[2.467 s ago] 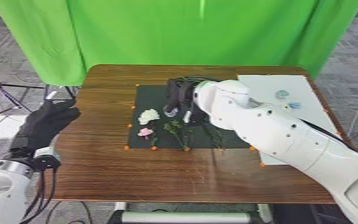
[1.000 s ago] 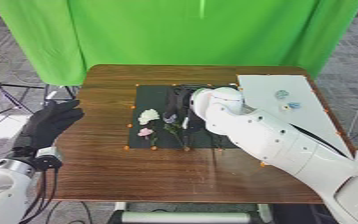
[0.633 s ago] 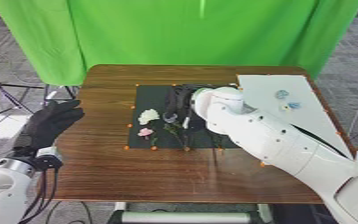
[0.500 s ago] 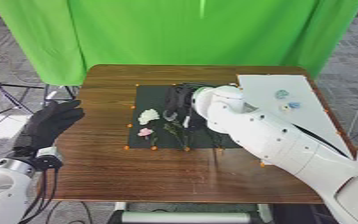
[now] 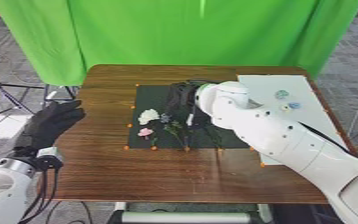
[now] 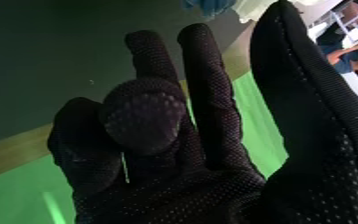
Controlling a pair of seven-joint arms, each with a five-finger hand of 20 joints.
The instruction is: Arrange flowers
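The right robot hand [image 5: 182,96] is hanging over the dark mat [image 5: 146,99], its longer fingers [image 6: 213,90] extending and loosely parted, the thumb [image 6: 145,117] crossing before the palm; it is pinching nothing, so it is probably positioning itself for a grasp or clearing a released stem. Close by, a blue flower [image 5: 165,118] is lying beside the white flower [image 5: 149,116]; whether the glove is touching either, one cannot tell. The pink flower [image 5: 145,132] is resting nearer the robot, and green stems [image 5: 177,131] are running toward the mat's near edge, a layout likely keeping blooms apart and stalks within reach. The mat is probably serving as the arranging area on the table [image 5: 104,165]. Farther right, blue-green blossoms [image 5: 282,94] are sitting on the white board [image 5: 269,82], perhaps waiting as supply. Well left, the left robot hand [image 5: 51,120] is spreading its fingers beside the table, seemingly leaving the other arm room.
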